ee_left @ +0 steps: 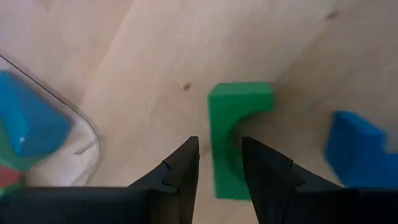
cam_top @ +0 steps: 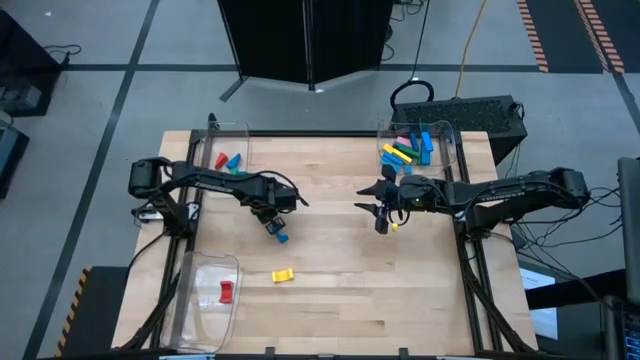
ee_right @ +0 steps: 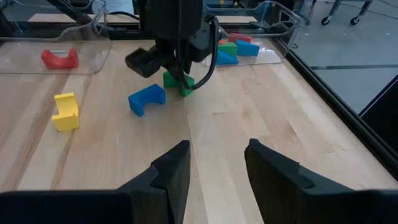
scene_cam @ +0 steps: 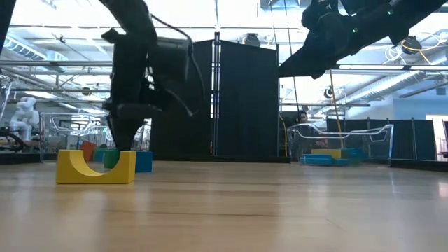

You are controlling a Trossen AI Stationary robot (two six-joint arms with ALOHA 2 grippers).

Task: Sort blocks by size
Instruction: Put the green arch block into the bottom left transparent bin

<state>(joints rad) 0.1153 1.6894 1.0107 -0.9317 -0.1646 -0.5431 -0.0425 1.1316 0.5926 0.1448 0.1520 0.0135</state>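
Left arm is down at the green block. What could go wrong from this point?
1. The left gripper is over the middle of the arch-shaped green block, one finger on the notch side, so the block might twist or slip if lifted.
2. The blue block lies close beside it; a swing could knock it away.
The right gripper waits open above the table, apart from both.

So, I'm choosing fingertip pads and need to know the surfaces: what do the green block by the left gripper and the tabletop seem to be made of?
The green block, partly between the left gripper's fingers, looks like painted wood or matte plastic: flat uniform colour, no glare, crisp edges with an arched notch. Which one, the pictures leave open. The table looks like pale wood, butcher-block style: visible grain, plank seams, slight sheen.
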